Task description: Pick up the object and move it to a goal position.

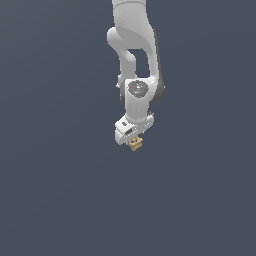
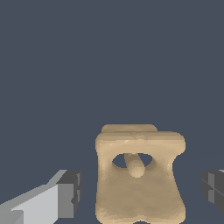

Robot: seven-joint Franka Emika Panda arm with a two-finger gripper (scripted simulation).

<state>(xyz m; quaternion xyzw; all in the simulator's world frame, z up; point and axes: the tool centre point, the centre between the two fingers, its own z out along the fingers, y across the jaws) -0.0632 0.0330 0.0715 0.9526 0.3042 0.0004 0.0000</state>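
Tan and notched, the object [image 2: 139, 175] sits between the two dark pads of the gripper [image 2: 142, 188] in the wrist view, with a pale finger [image 2: 41, 201] on one side and the other pad [image 2: 213, 189] at the far side. Clear slate-blue shows between each pad and the piece, so the jaws stand wide and hold nothing. The piece has a hole through its upper part with a small peg showing inside, and it flares at its base.

In the exterior view the white arm [image 1: 135, 45] reaches straight down and the piece peeks out just below the gripper's tip. Whether it rests on the surface [image 1: 60, 200] cannot be read from the flat render.

Judged from this, the grasp is the step in hand. The risk lies in the shape: the sides curve inward, so pads closing on a slanted flank could squeeze the piece out or twist it. The piece also looks nearer one pad than the other, so that pad may push it sideways before the other meets it.

No edge of the surface is visible in either view, and nothing else stands nearby, so room for lifting and carrying seems free on every side. No goal marker is visible.
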